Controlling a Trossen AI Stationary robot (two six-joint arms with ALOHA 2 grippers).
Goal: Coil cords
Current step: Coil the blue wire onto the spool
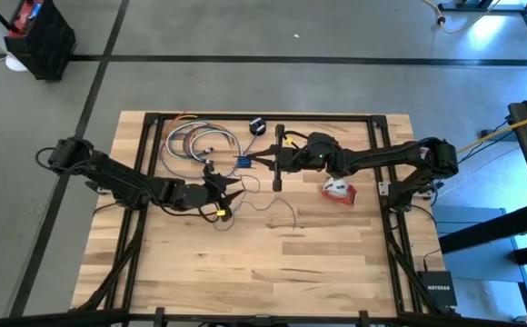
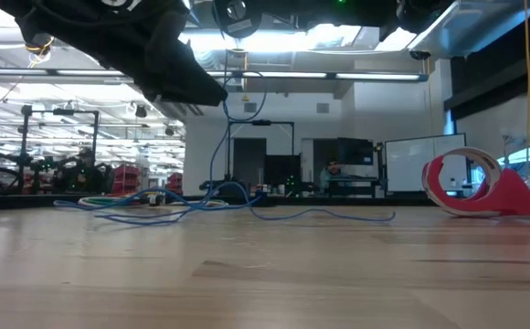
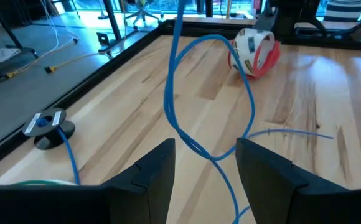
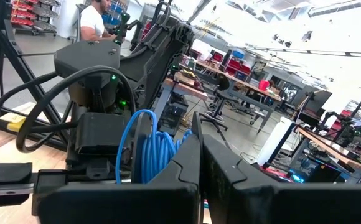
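The thin blue cord (image 2: 247, 212) lies in loose loops on the table. It runs to a small black round puck (image 3: 48, 127), which lies flat near the far edge (image 1: 256, 125). My right gripper (image 1: 262, 161) is shut on a small coil of this cord (image 4: 150, 152), above the table's middle. My left gripper (image 3: 205, 165) is open and low over the table. A hanging loop of the cord (image 3: 187, 93) passes between its fingers; I cannot tell whether it touches them. The red-and-white tape dispenser (image 1: 338, 189) lies on the table under my right arm. My right gripper holds the small coil of blue cord (image 4: 162, 155) by several turns, with its shut fingers coming level from the table's right. The fingers hide the place of contact. The coil is lifted clear, and a strand (image 2: 239, 110) hangs slack from it down to the table.
A bundle of several coloured wires (image 1: 195, 141) lies at the table's far left. A black frame (image 1: 273, 116) runs along the table's far edge. Bare wood lies toward the near edge. A person shows in the room beyond in the right wrist view (image 4: 93, 18).
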